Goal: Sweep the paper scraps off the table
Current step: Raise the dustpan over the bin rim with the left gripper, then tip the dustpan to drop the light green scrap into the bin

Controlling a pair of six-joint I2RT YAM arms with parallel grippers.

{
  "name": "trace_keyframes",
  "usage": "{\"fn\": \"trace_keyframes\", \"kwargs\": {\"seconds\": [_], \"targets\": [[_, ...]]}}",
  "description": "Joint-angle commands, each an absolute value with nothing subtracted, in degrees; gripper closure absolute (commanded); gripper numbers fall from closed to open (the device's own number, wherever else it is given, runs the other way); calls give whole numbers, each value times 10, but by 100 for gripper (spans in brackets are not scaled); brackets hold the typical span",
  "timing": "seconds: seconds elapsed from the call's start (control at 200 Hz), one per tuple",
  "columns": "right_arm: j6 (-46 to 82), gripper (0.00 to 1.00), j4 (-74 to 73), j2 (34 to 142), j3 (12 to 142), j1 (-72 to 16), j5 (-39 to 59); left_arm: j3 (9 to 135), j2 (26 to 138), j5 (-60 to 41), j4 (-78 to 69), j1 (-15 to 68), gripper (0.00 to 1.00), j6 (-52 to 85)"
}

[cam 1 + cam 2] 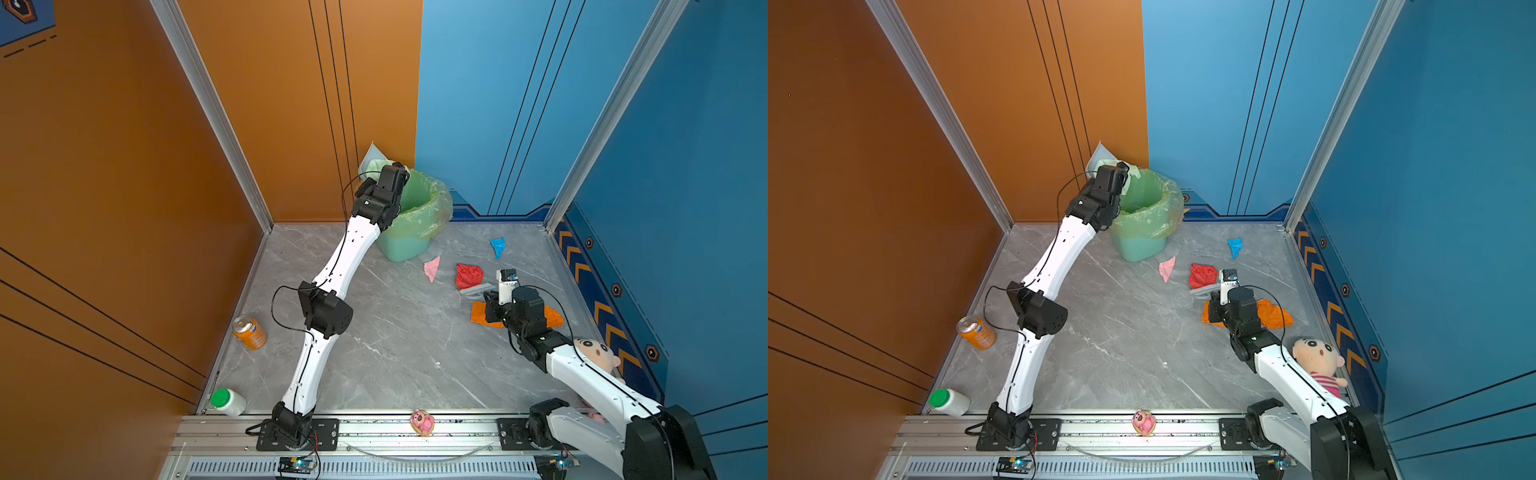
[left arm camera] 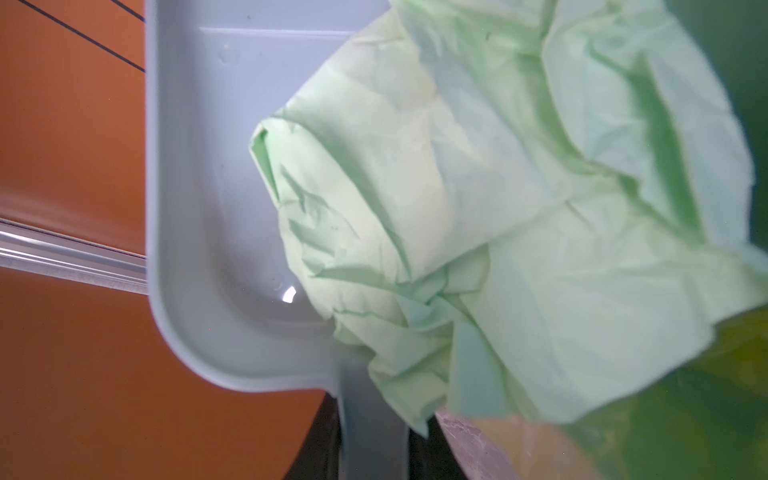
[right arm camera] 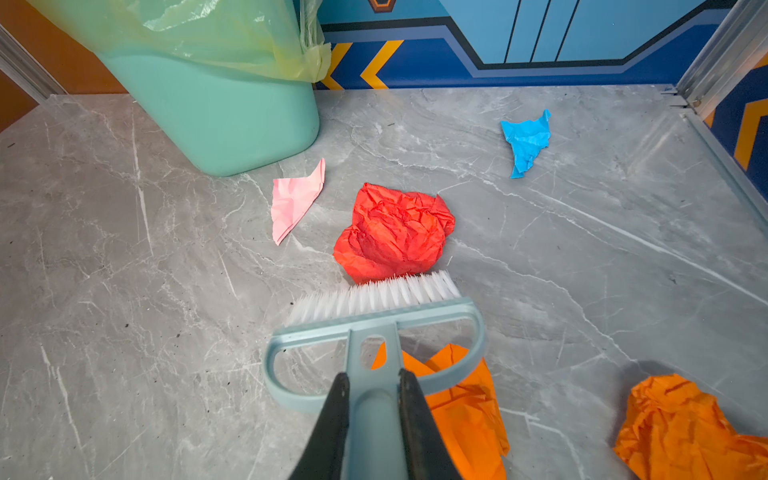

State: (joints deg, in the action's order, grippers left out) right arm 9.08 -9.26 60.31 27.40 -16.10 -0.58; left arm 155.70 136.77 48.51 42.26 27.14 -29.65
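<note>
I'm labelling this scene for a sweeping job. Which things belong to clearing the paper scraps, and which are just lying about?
For the job: red scrap, pink scrap, blue scrap, two orange scraps, light green scrap in the dustpan, brush, lined bin, table.
Lying about: orange can, white bottle, small pink plush on the front rail, doll plush.

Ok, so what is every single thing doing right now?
dustpan: gripped in the left jaws, tilted at the rim of the bin.
light green scrap: in the dustpan, not yet dropped.
brush: gripped in the right jaws, bristles touching the red scrap.
bin: upright, open, bag-lined.
pink scrap, blue scrap, orange scraps: loose on the table.
can: lying on its side.
bottle: lying down, capped.
</note>
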Motion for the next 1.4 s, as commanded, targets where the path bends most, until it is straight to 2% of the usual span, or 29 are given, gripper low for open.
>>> {"fn": "trace_keyframes", "kwargs": {"seconds": [0.0, 0.606, 0.941, 1.191, 1.392], "targets": [[99, 100, -106, 593, 268, -156, 4, 1554, 1375, 521, 381, 275, 100, -329], [102, 100, -106, 591, 265, -149, 5, 1505, 1395, 593, 224, 290, 100, -525], [101, 100, -107, 589, 263, -145, 6, 1502, 1397, 595, 174, 295, 100, -565], [103, 100, -111, 586, 263, -143, 2, 1513, 1389, 585, 174, 294, 100, -550], [110, 100, -119, 585, 270, -141, -12, 1524, 1360, 539, 250, 292, 100, -452]]}}
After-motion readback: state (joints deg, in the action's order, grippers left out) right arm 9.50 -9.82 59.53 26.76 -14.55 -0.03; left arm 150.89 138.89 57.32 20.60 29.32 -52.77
